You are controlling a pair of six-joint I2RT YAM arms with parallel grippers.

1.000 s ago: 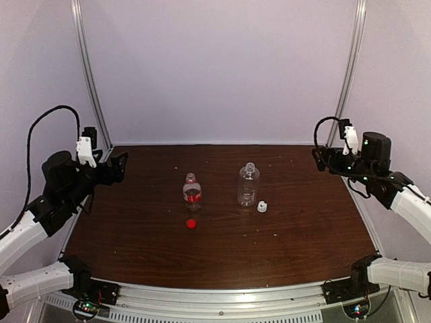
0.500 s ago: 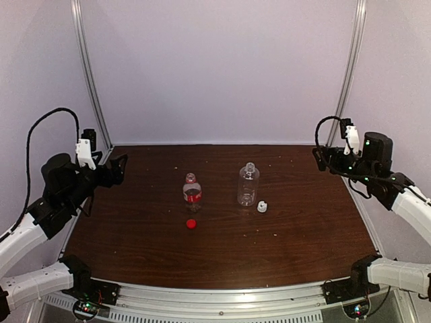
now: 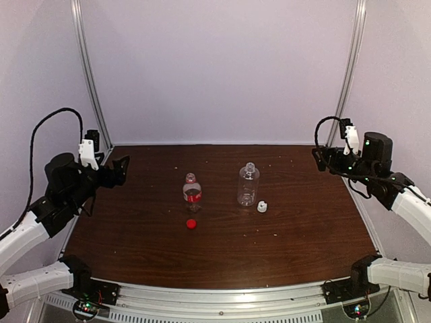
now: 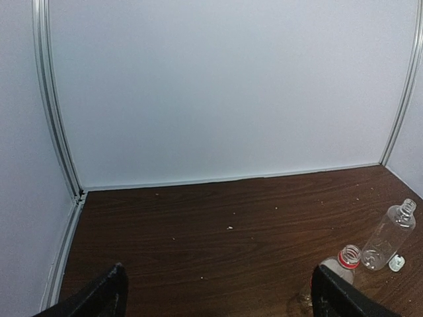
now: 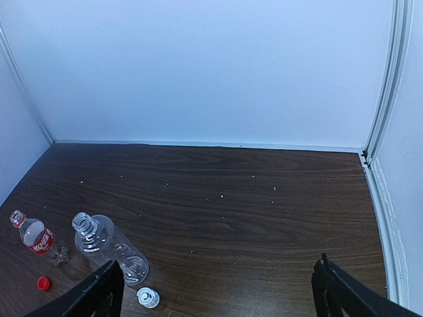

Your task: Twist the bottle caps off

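Top view, bottles: labelled bottle [image 3: 192, 193] and taller bottle [image 3: 248, 186] stand upright mid-counter [image 3: 289, 249], apart from each other, both necks bare.
Top view, caps: red cap [image 3: 191, 223] lies on the counter just in front of the labelled bottle. White cap [image 3: 262, 206] lies just beside the taller bottle's base, on its right.
Top view, arms: left gripper [image 3: 122, 166] hangs by the left edge and right gripper [image 3: 317, 157] by the right edge, both well apart from the bottles.
Left wrist view: fingers [image 4: 102, 298] spread wide, nothing between them, so the gripper is open and empty. Open neck of the labelled bottle [image 4: 348, 255] shows, with a red ring and no cap.
Right wrist view: fingers [image 5: 99, 294] wide apart too, so open and empty. Both necks uncapped, red cap [image 5: 43, 283] and white cap [image 5: 147, 297] loose on the wood.
Progress, judged: both caps are off, so the unscrewing looks complete. Nothing is left that these views show.
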